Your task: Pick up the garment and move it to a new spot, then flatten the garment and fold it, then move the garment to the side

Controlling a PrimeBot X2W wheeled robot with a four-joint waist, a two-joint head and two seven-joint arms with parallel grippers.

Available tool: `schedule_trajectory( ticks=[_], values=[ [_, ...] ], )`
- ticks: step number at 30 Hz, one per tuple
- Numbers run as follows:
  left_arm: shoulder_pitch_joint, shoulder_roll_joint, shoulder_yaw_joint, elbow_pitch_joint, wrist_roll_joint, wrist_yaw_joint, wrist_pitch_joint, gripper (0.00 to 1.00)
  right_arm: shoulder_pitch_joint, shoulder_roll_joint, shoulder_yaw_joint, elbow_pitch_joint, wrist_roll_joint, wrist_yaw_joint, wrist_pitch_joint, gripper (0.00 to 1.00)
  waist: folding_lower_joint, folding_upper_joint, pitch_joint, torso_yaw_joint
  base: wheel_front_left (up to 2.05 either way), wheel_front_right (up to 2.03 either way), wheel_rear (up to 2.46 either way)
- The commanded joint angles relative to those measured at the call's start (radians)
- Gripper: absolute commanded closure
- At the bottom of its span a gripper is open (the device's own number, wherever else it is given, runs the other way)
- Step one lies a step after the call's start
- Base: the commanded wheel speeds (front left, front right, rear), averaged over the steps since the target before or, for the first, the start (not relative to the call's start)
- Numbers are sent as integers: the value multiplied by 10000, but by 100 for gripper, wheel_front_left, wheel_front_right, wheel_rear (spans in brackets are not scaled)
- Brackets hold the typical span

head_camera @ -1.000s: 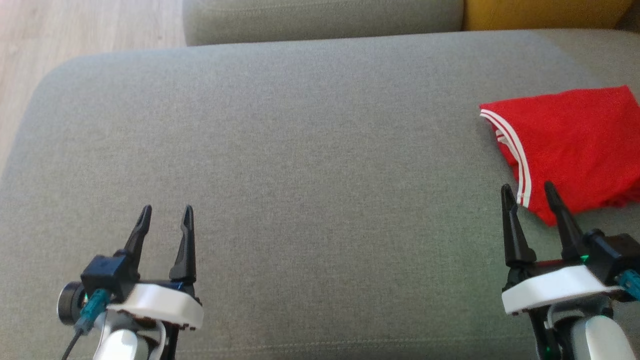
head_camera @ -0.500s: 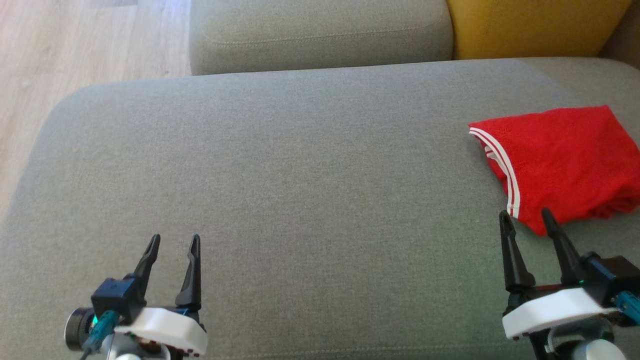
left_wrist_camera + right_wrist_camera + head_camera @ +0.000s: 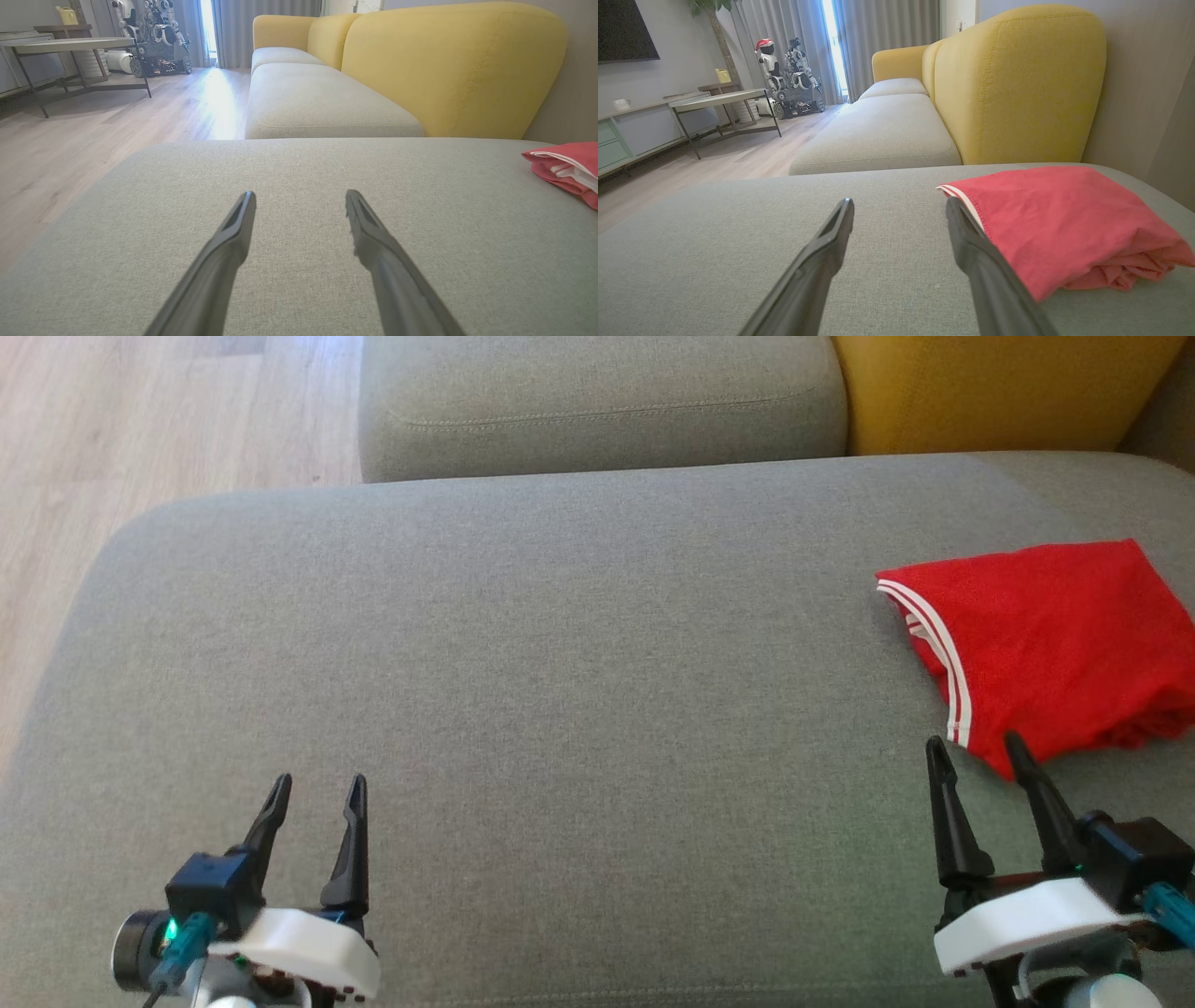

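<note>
One folded garment point(image 3: 1046, 635) near right edge of cushion point(image 3: 560, 663), bare stretch leftward

Text check, all views: you will find no word, label, brand, number or sign that can be read. The nearest thing to a marking is the pair of plain white stripes along one edge of the red garment point(image 3: 1046, 635), and they carry no lettering.
</note>
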Motion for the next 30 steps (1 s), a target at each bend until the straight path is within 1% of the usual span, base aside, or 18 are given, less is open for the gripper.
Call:
schedule_trajectory(
  ticks=[1,12,30],
  values=[
    [-381,190,321,-297,-111,39,-29,0,-306,-43,276,-319,-104,35,-25,0,0,0,-6,4,0,0,0],
    [-387,243,242,-266,-139,118,1,0,-312,-41,273,-190,-235,35,-34,0,0,0,-79,-16,0,0,0],
    [-505,343,85,-265,-222,119,76,0,-386,-40,316,-47,-131,35,-72,0,0,0,-126,87,0,0,0]
  ],
)
